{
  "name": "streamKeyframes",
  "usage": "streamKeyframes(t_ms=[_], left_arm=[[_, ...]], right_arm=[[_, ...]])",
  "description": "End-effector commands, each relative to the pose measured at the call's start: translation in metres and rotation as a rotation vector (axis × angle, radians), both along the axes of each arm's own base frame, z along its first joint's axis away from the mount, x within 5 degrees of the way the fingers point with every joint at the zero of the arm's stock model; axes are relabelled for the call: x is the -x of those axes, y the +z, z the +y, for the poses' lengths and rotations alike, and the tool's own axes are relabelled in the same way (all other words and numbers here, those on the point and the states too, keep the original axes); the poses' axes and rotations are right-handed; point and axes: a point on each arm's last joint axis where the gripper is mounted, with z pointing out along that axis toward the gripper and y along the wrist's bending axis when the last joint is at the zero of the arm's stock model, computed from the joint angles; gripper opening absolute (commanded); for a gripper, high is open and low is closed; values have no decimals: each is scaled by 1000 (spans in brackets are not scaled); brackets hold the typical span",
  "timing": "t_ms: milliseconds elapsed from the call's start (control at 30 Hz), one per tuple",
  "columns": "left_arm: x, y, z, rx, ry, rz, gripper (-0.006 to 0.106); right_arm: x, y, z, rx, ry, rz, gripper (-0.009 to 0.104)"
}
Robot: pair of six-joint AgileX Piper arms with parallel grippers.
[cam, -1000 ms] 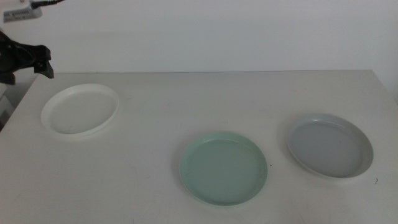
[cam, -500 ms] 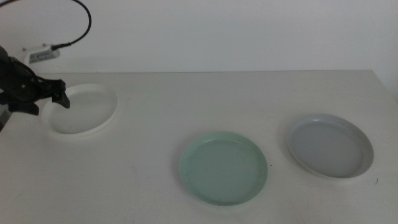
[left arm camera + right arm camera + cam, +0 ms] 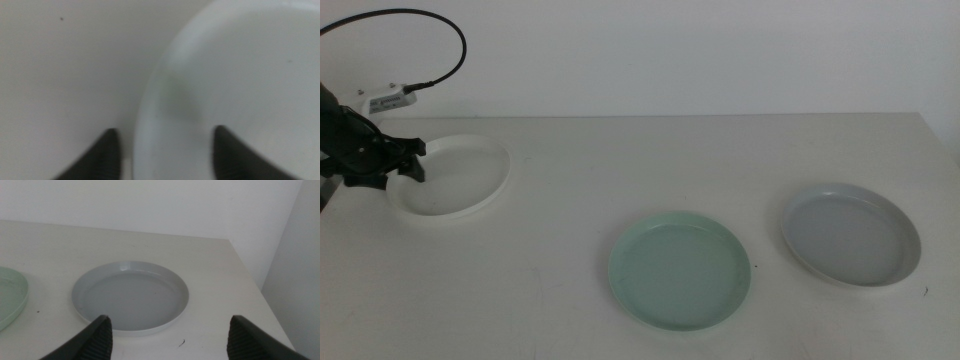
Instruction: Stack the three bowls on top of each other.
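1. Left gripper [image 3: 408, 163] sits at the left rim of the white bowl [image 3: 455, 178], far left on the worktop [image 3: 620, 170] in the middle view. The green bowl [image 3: 680, 269] lies near the front centre, the grey bowl [image 3: 850, 233] to its right, all three apart and empty.
2. Since a second ago, the left gripper has come down from behind the white bowl onto its rim; the bowls lie as before.
3. Left wrist view: the left gripper [image 3: 162, 150] is spread, one jaw outside the white bowl's [image 3: 240, 75] rim, one inside.
4. Right wrist view: the right gripper [image 3: 170, 335] is spread wide above the worktop [image 3: 100, 240], near the grey bowl [image 3: 131, 296]; the green bowl's [image 3: 10, 297] edge shows.
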Motion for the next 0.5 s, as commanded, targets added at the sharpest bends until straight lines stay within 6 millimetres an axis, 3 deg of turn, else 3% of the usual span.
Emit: streamKeyframes(t_ms=[0, 133, 300, 467], left_arm=[[-3, 27, 0, 10, 17, -72, 39], [-3, 26, 0, 28, 50, -64, 0], [0, 35, -1, 41, 69, -70, 0], [14, 68, -6, 46, 73, -105, 0]], right_arm=[[-2, 7, -2, 12, -21, -59, 58], [-2, 7, -2, 12, -21, -59, 58], [-2, 7, -2, 12, -21, -59, 58], [-2, 7, -2, 12, -21, -59, 58]])
